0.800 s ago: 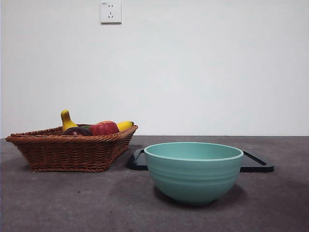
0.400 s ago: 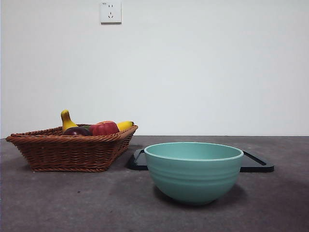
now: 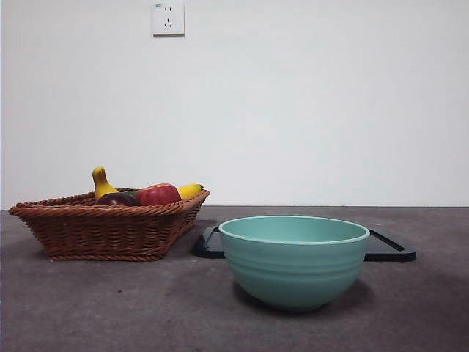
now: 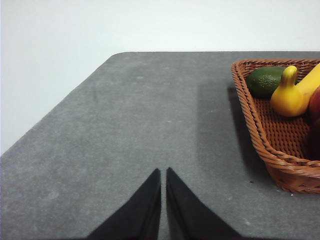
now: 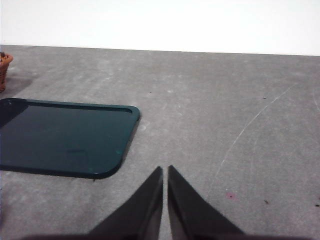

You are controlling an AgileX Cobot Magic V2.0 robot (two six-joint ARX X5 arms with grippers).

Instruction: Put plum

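The plum point(image 3: 116, 199) is a dark maroon fruit lying in the wicker basket point(image 3: 110, 231) at the left, only its top showing over the rim. Beside it lie a red apple point(image 3: 157, 194) and a yellow banana point(image 3: 189, 191). My left gripper point(image 4: 163, 172) hovers shut over bare table, apart from the basket point(image 4: 270, 150) and holding nothing. My right gripper point(image 5: 165, 170) is also shut and empty, over the table beside the dark tray point(image 5: 65, 137). Neither arm shows in the front view.
A teal bowl point(image 3: 294, 260) stands at the front centre, with the flat dark tray point(image 3: 392, 249) behind it. The basket also holds a yellow gourd point(image 4: 290, 97) and a green avocado point(image 4: 265, 81). The table's corner edge point(image 4: 65, 100) runs near the left gripper.
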